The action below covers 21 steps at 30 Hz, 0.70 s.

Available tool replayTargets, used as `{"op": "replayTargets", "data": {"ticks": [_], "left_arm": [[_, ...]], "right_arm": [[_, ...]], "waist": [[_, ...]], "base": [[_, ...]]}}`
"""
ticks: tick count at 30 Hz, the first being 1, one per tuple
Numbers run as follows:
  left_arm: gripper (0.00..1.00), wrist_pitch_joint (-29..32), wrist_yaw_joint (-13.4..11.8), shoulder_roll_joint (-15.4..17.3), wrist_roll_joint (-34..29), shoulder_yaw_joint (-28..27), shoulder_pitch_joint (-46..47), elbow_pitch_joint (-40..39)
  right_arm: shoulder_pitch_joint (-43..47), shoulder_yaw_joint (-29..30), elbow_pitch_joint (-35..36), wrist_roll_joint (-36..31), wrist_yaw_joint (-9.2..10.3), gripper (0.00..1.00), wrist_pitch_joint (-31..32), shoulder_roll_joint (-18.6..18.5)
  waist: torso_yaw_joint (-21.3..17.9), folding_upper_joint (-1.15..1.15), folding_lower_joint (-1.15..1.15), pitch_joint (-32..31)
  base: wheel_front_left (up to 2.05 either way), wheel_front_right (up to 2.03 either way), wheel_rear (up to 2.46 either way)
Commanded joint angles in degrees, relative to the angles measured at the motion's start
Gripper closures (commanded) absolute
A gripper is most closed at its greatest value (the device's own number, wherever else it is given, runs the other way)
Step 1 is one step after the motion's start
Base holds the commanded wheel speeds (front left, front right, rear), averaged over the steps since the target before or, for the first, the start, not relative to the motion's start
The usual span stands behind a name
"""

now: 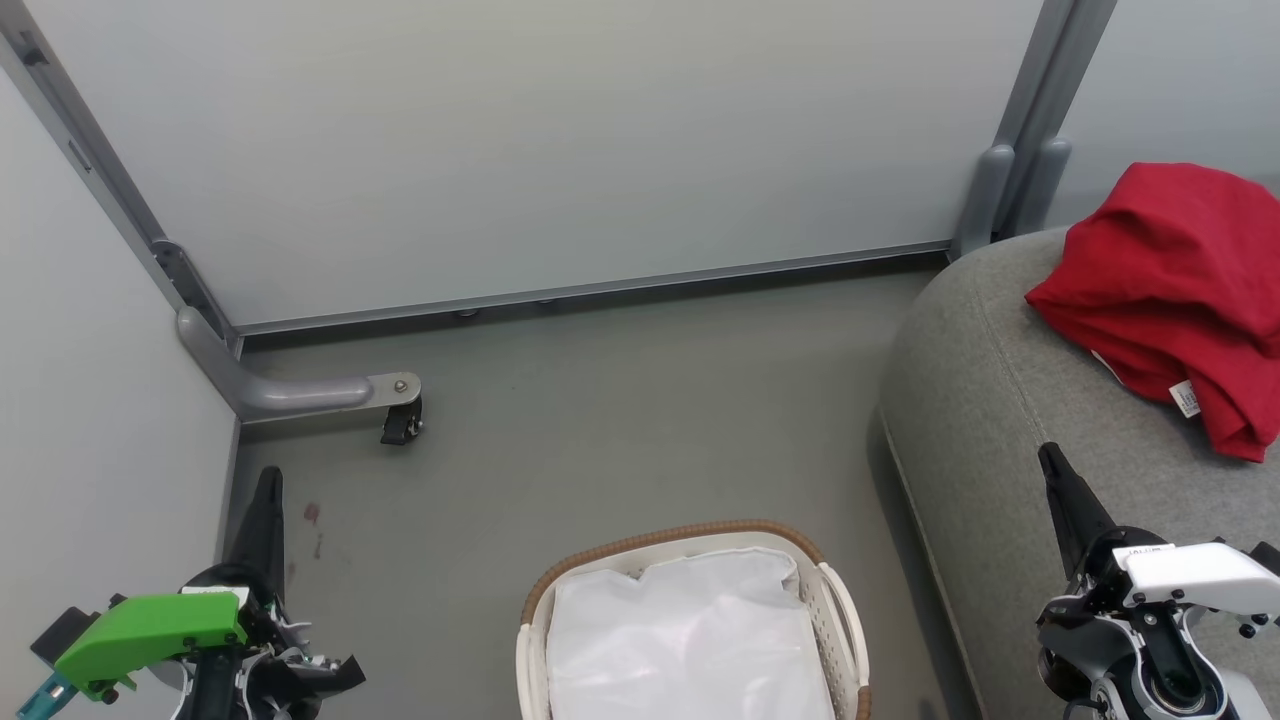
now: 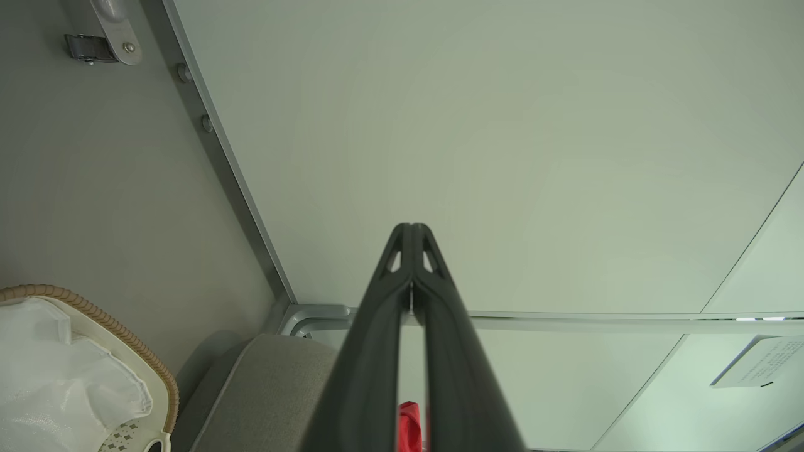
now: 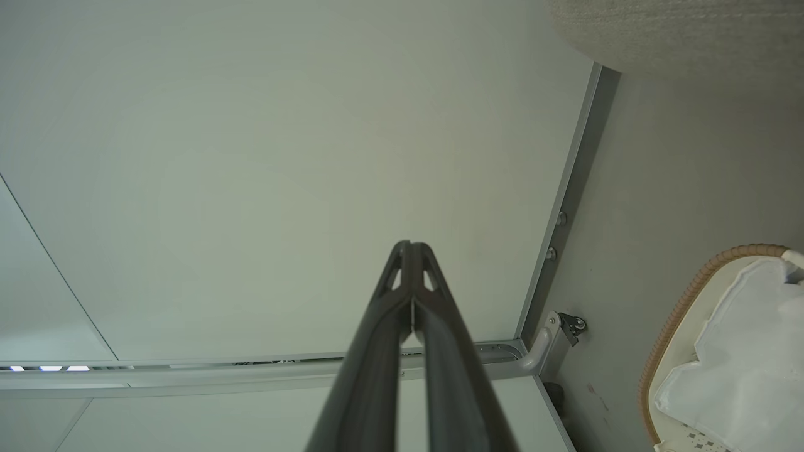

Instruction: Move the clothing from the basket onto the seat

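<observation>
Red clothing (image 1: pixel 1170 290) lies bunched on the grey seat (image 1: pixel 990 420) at the right of the head view; a sliver of it (image 2: pixel 409 427) shows between the fingers in the left wrist view. The white basket (image 1: pixel 840 610) with its brown woven rim stands on the floor at bottom centre, holding just its white fabric liner (image 1: pixel 690 640). My left gripper (image 1: pixel 268 478) is shut and empty at the lower left, left of the basket. My right gripper (image 1: pixel 1050 458) is shut and empty at the lower right, over the seat's front edge. Both wrist views show the fingertips (image 2: pixel 411 227) (image 3: pixel 411 245) pressed together.
Pale partition panels with grey metal frames (image 1: pixel 590 290) close off the back and left. A frame foot with a black caster (image 1: pixel 400 420) juts onto the grey floor at the left. Open floor (image 1: pixel 620 420) lies between the panels, basket and seat.
</observation>
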<state>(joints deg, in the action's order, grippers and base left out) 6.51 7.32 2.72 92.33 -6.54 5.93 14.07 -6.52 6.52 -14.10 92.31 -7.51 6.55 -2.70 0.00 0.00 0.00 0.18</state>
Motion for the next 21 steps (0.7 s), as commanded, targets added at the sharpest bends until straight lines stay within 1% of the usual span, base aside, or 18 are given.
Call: {"op": "replayTargets", "data": {"ticks": [1,21], "left_arm": [[1.00,0.2,0.3,0.3,0.2,-0.1,0.6,-0.1],[1.00,0.2,0.3,0.3,0.2,-0.1,0.6,-0.1]], "right_arm": [[0.6,0.1,0.2,0.2,0.04,1.00,0.2,-0.3],[0.6,0.1,0.2,0.2,0.04,1.00,0.2,-0.3]], "waist": [[0.0,0.00,0.00,0.0],[0.0,0.00,0.00,0.0]], "base": [[0.00,0.00,0.00],[0.00,0.00,0.00]]}}
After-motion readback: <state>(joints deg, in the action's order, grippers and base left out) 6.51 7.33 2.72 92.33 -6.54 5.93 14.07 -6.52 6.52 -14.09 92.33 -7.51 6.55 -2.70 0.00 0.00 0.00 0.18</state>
